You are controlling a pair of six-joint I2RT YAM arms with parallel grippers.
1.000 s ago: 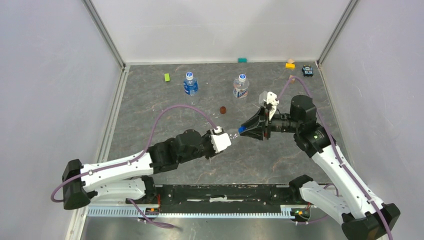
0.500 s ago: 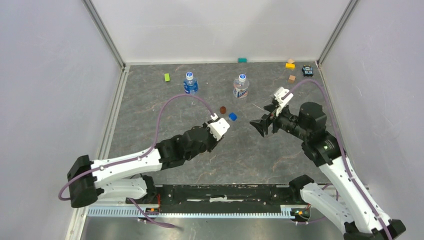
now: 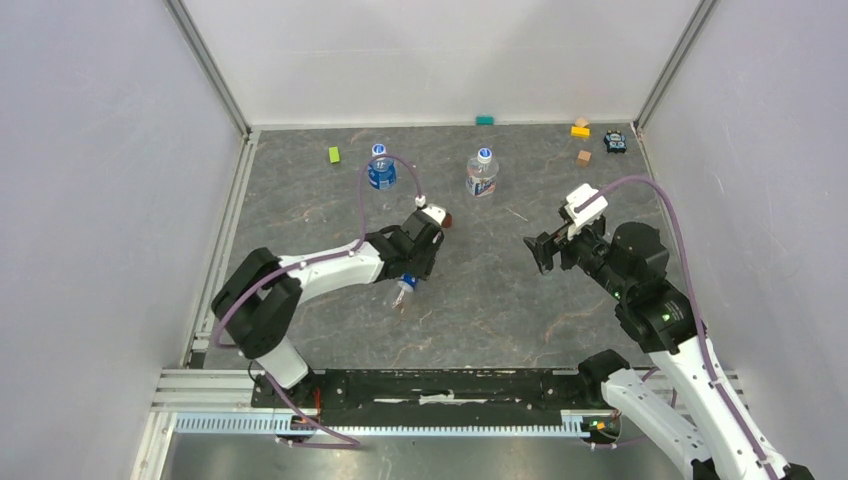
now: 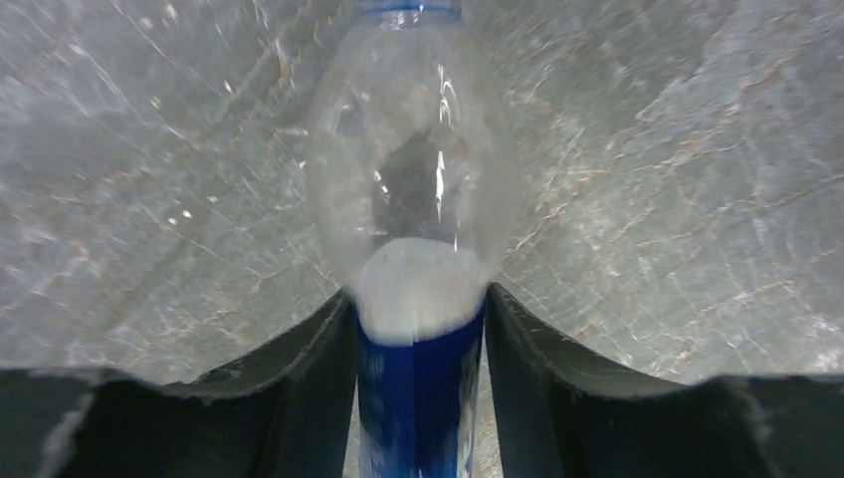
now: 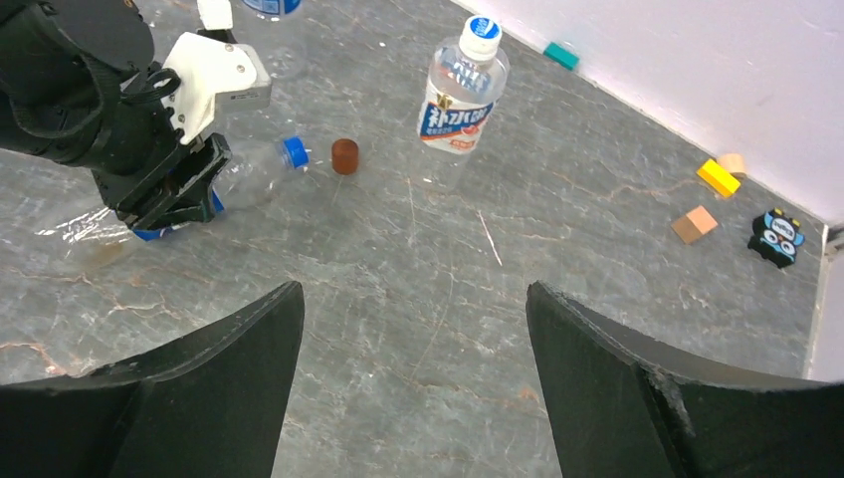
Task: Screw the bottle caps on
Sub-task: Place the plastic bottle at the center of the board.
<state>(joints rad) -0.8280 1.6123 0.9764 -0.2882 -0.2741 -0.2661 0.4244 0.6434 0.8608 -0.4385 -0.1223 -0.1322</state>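
Your left gripper (image 4: 416,309) is pinched on the blue label of a clear water bottle (image 4: 413,179) lying on the table (image 5: 448,299). Its blue cap (image 5: 294,151) sits at the neck end, just beside the dark red-brown disc (image 5: 345,155). Your right gripper (image 5: 413,398) hangs above the table, well apart, with its jaws spread. Farther back, the right standing bottle (image 3: 481,172) and left standing bottle (image 3: 381,168) are both capped.

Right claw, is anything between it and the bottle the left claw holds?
Nothing visible. Bare table lies between the open right claw and the held bottle; the red-brown disc sits beside its blue cap.
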